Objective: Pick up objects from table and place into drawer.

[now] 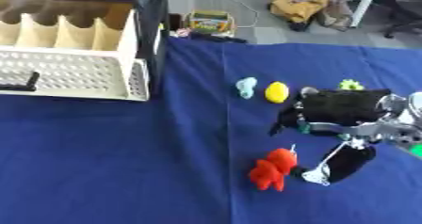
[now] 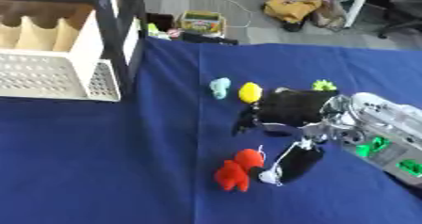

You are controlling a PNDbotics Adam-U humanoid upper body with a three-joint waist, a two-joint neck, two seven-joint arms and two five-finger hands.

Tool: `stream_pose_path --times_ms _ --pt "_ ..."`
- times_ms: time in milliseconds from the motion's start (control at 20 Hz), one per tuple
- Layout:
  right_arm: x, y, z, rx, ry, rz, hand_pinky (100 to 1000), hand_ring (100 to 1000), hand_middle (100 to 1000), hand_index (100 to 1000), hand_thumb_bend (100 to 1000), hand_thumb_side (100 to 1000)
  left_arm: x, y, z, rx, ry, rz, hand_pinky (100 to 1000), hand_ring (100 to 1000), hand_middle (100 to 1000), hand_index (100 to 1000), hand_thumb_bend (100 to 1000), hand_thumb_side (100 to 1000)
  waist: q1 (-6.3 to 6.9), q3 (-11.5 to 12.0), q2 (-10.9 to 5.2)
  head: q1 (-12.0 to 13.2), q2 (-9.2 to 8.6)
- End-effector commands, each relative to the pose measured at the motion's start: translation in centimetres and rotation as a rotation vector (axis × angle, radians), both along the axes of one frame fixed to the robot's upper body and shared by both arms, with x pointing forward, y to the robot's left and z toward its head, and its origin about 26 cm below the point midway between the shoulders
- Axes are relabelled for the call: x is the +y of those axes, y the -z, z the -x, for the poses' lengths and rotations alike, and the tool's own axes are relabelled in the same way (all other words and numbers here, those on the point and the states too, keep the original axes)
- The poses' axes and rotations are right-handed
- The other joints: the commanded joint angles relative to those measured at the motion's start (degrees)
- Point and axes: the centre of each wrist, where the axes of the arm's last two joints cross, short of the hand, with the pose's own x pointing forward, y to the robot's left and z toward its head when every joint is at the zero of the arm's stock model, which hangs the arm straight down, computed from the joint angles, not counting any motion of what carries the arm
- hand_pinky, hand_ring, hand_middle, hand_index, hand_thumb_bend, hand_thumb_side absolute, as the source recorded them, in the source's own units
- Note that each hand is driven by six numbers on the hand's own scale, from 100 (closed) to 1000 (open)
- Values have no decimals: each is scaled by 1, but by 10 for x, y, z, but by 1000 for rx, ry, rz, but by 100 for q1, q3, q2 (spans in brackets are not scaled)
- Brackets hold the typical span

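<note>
Your right hand (image 2: pixel 288 109) reaches in from the right over the blue table (image 1: pixel 124 162), fingers spread and holding nothing. Four small things lie around it: one yellow toy (image 1: pixel 277 92) and one pale blue toy (image 1: pixel 247 87) just beyond the fingertips, one green toy (image 1: pixel 351 84) behind the hand, one red toy (image 1: pixel 273 168) below it. One white drawer (image 1: pixel 74 75) stands open far to its left.

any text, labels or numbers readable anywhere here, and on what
None can be read.
The colourful box on the floor beyond the table has print on it, too blurred to read.
The red toy, yellow object, pale blue object, white drawer and right hand show no lettering.
</note>
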Motion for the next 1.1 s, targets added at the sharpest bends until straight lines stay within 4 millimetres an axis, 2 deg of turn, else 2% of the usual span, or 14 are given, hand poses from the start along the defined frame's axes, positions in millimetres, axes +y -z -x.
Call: stream_pose_path --times_ms 50,200,250,550,900,1100 --pt "-3 -7 0 -18 6 30 708 773 743 874 287 455 0 -8 3 -25 2 -11 100 100 100 826 160 758 21 4 -93 36 -7" --pt "-4 -6 -1 -13 3 38 708 773 743 874 287 455 0 -8 3 -25 2 -11 100 100 100 826 160 758 22 0 -88 41 -12" --pt "-4 -6 -1 -11 2 40 711 784 739 880 298 412 0 -8 3 -25 3 -10 100 100 100 825 137 764 20 2 -84 40 -15" --pt "-1 2 -1 47 -27 119 711 788 739 866 290 372 0 -7 3 -19 7 2 100 100 100 825 123 769 0 7 -42 8 -48" --pt "-2 9 -8 61 -27 114 700 771 714 849 321 372 0 -6 3 -13 12 8 100 100 100 824 103 778 -5 48 -31 -30 -78" --pt "2 11 -11 58 -33 99 695 766 708 842 300 382 0 -6 3 -13 14 12 100 100 100 823 100 781 -2 59 -26 -42 -89"
